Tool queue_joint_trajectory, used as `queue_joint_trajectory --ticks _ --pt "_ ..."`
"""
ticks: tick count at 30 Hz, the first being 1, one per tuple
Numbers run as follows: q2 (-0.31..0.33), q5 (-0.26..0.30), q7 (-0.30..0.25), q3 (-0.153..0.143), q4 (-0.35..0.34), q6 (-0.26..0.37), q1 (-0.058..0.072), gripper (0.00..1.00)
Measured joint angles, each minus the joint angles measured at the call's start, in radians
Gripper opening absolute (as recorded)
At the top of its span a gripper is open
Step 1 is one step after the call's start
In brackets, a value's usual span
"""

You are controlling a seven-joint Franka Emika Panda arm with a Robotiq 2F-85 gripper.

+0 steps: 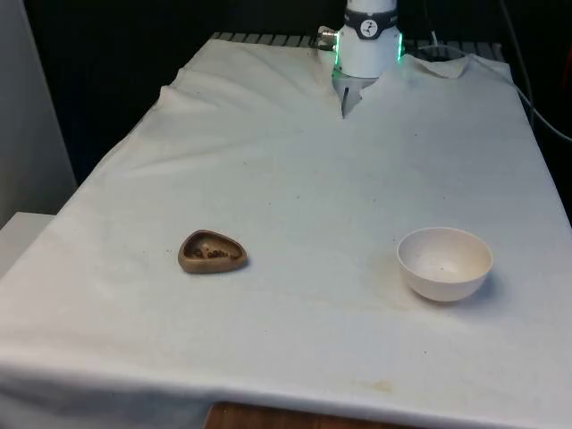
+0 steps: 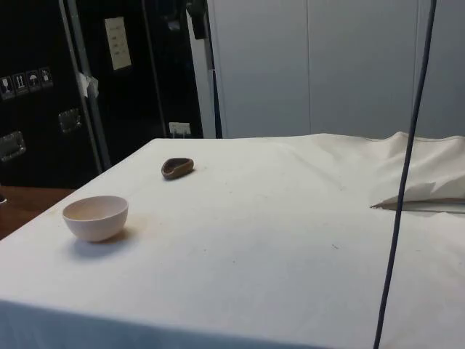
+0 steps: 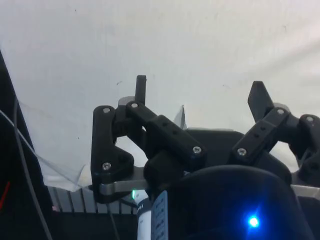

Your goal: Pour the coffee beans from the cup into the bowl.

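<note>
A small brown cup with coffee beans inside sits upright on the white cloth, towards the front view's left. I also see the cup in the side view, near the table's far edge. An empty white bowl stands on the front view's right, about a third of the table's width from the cup. In the side view the bowl is near the table corner. My gripper hangs open above bare cloth close to the robot's base, well away from both. Nothing is between its fingers.
The robot's base stands at the table's far end, where the cloth is slit and rumpled. A dark cable hangs down in the side view. Bare cloth stretches between cup and bowl.
</note>
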Motion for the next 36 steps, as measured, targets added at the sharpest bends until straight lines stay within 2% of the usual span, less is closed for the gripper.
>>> queue_joint_trajectory --ticks 8,13,17,22,27,36 --pt "0.061 0.000 0.000 0.000 0.051 0.028 0.000 1.00" --pt "0.089 -0.002 -0.001 -0.004 0.058 0.058 0.000 1.00" --pt "0.117 -0.003 -0.018 -0.023 0.058 0.099 -0.002 1.00" --pt "0.128 -0.004 -0.029 -0.035 0.056 0.116 -0.002 1.00" --pt "0.148 -0.005 -0.062 -0.068 0.044 0.166 -0.003 1.00" --pt "0.173 -0.005 -0.107 -0.107 0.023 0.242 -0.004 1.00"
